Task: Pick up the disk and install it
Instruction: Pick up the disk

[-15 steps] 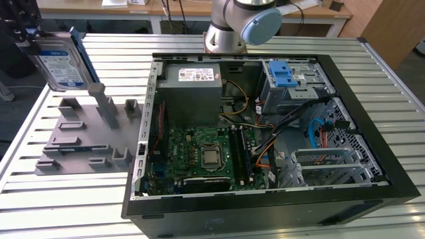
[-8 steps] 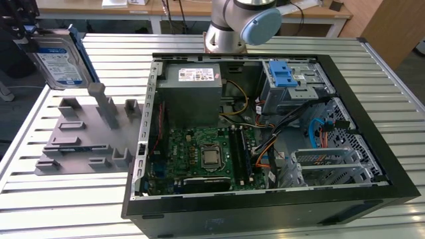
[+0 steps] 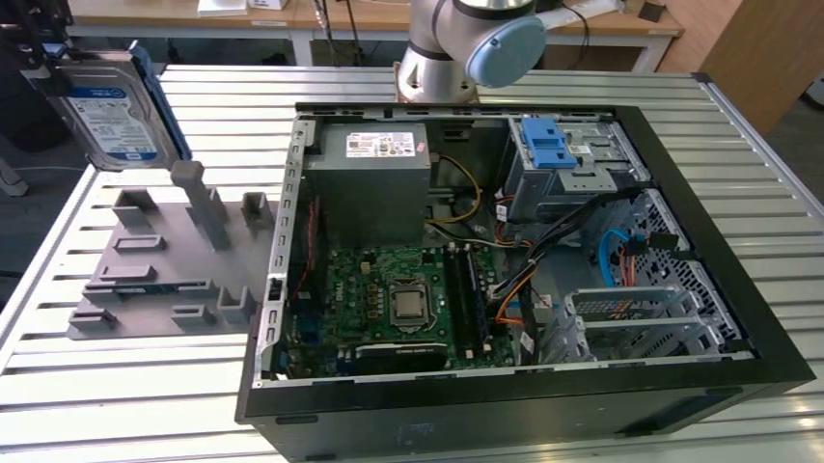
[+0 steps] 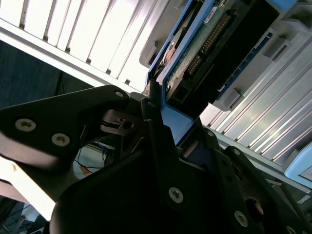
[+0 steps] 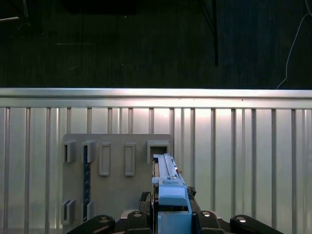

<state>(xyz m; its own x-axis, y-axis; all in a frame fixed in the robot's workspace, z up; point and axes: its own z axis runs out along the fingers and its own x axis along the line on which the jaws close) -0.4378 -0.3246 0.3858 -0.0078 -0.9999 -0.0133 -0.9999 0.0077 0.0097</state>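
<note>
- hand (image 5: 168, 197) clamped shut on the disk (image 3: 114, 114), fingers on either side of its blue rail
- disk in the hand, lifted off everything, standing on edge with its label facing the exterior view; the second wrist view shows its circuit-board side
- grey holder plate (image 3: 161, 280) straight below the hand, its slots bare but for a memory stick, lying flat on the slatted surface (image 3: 129, 405)
- open computer case (image 3: 515, 410) well away from the hand, beyond the plate toward the exterior view's right, motherboard showing
- blue latch (image 3: 551, 145) in the case's far corner, furthest from the hand
- arm (image 3: 464, 48) base behind the case
</note>
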